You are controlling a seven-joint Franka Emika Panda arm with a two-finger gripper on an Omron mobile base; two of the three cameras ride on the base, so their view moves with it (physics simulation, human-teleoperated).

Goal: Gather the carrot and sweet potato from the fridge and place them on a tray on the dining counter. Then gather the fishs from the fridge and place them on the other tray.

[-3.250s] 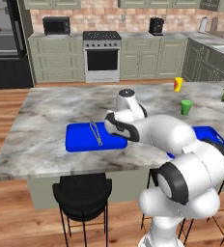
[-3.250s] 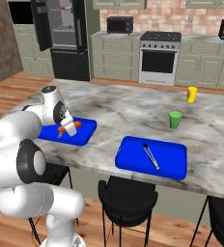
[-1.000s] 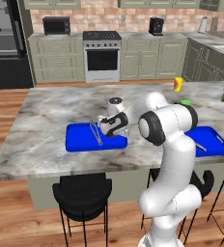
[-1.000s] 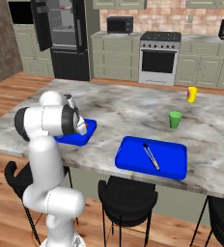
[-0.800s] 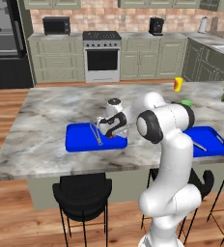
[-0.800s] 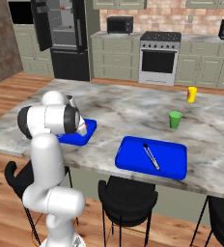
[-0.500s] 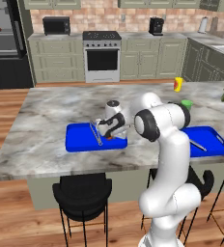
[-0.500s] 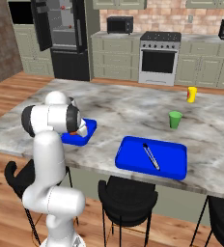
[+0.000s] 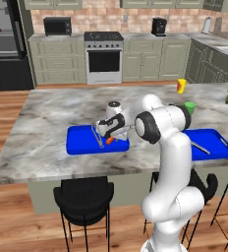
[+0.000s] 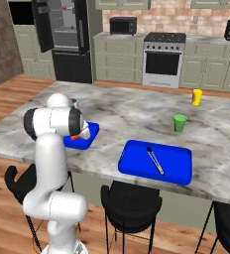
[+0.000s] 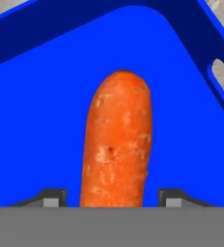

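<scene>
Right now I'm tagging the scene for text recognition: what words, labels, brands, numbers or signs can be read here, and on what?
None: no readable text in these views.
Carrot, blue tray: no print or label.
Second tray, green cup, yellow cup: plain.
Microwave, stove, fridge: any markings are too small to tell.

Carrot [image 11: 116, 144] lies in left tray [image 9: 81, 142] on tabletop [image 9: 47, 118], btwn end effector [image 11: 111, 198] tips; other tray [image 10: 174, 171] sits to its right, tongs [image 10: 154, 160] inside.
</scene>
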